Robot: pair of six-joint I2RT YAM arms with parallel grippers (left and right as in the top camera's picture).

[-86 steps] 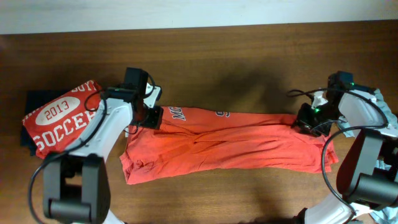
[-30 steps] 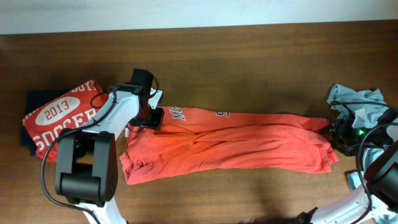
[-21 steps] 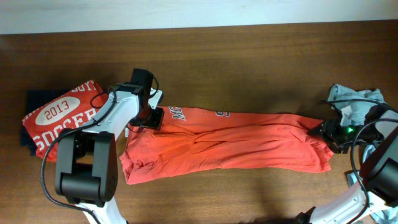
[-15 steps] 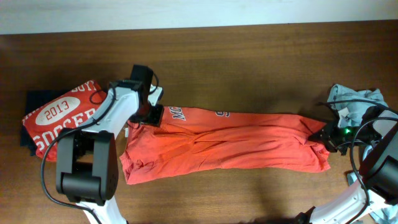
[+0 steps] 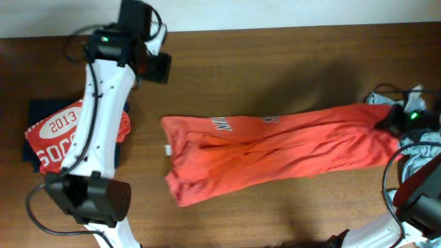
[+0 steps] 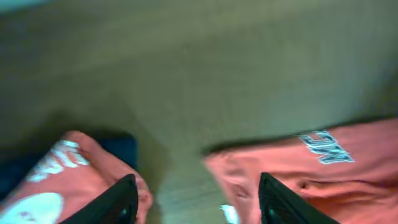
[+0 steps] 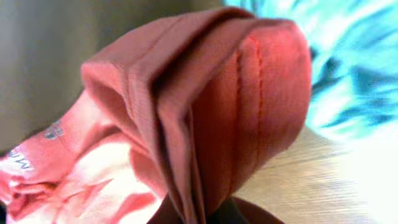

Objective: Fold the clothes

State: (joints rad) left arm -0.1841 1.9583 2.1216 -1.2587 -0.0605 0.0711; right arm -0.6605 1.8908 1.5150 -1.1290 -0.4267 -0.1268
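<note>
Overhead: orange shirt (image 5: pixel 275 148) lies from centre to 3 o'clock on table (image 5: pixel 275 62). Right gripper (image 5: pixel 387 120) pinches its 3 o'clock end. Left gripper (image 5: pixel 157 67) at 11 o'clock, well apart.
Left wrist: jaws spread, empty; soccer shirt (image 6: pixel 50 180) at 8 o'clock.
Right wrist: bunched shirt fold clamped.

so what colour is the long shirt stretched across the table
The shirt is orange-red; the overhead view shows it best.
</note>
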